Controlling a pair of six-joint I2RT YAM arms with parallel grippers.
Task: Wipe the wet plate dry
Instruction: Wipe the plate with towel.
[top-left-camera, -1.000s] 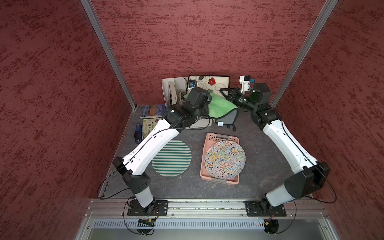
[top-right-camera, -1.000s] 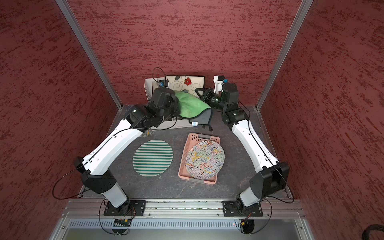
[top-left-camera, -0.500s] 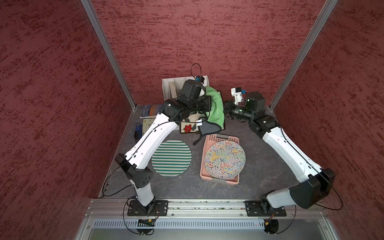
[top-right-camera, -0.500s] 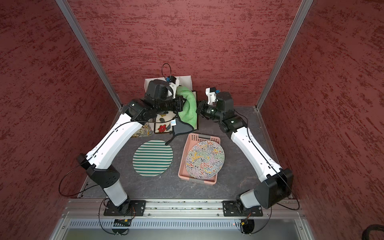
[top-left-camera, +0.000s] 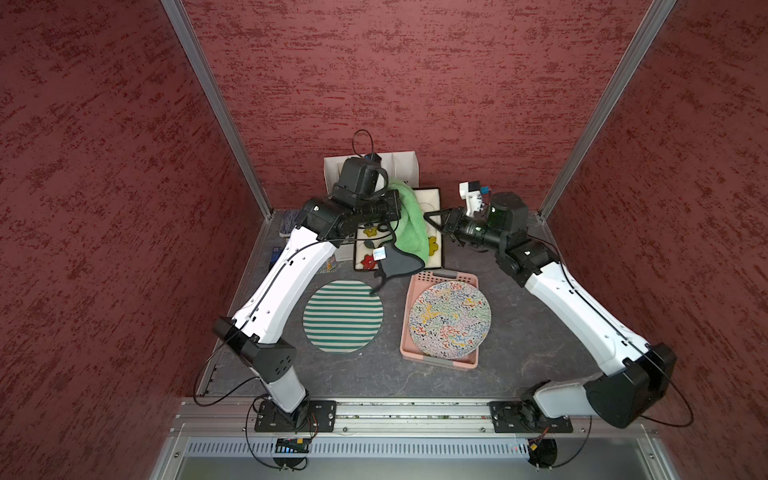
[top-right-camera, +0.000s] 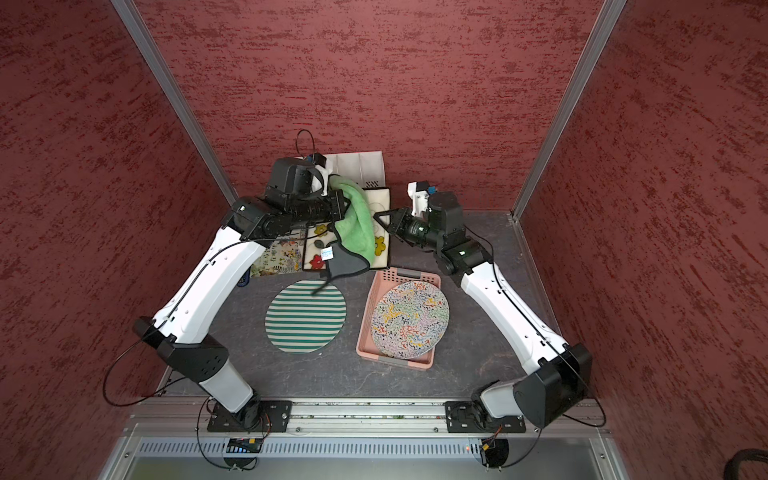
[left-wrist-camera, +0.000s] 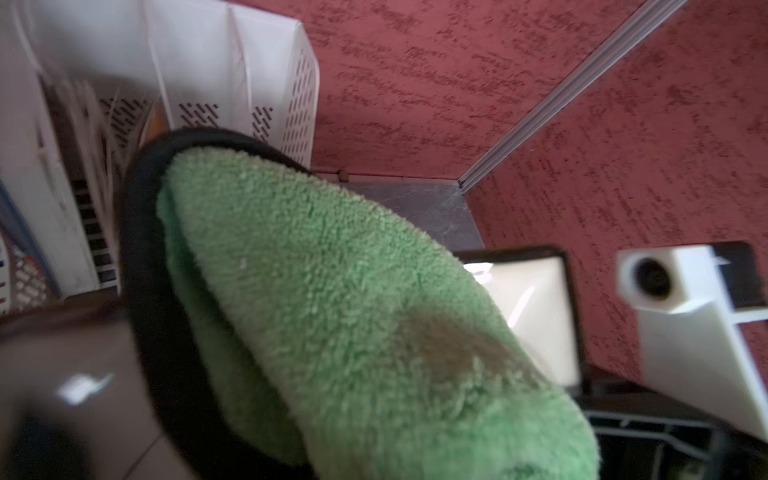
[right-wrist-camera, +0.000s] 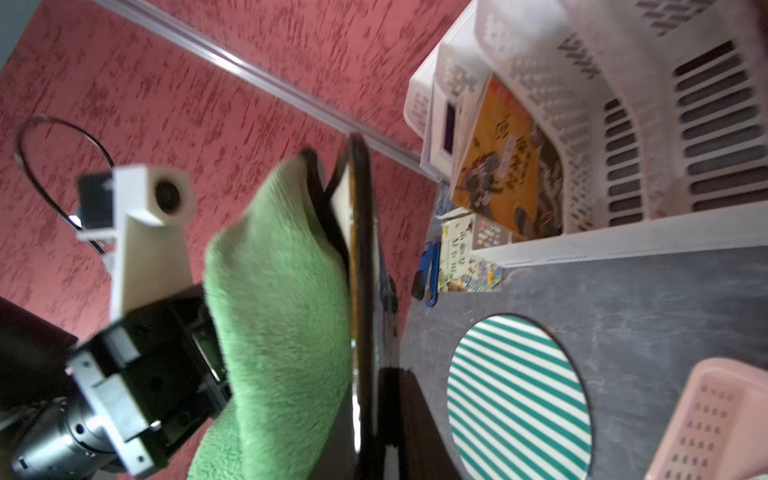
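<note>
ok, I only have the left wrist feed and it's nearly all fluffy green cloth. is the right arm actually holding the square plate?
Observer: Yes. The right fingers are shut on the edge of the square flower-print plate with a black rim, which is held up, tilted, between the two arms.
Operator: Contact?
Observer: In the right wrist view the plate is edge-on, and the fluffy green cloth lies against one face.
Operator: What's underneath?
Observer: A round green-and-white striped plate lies flat on the grey table. Beside it, a pink plastic basket carries a round squiggle-patterned plate.
</note>
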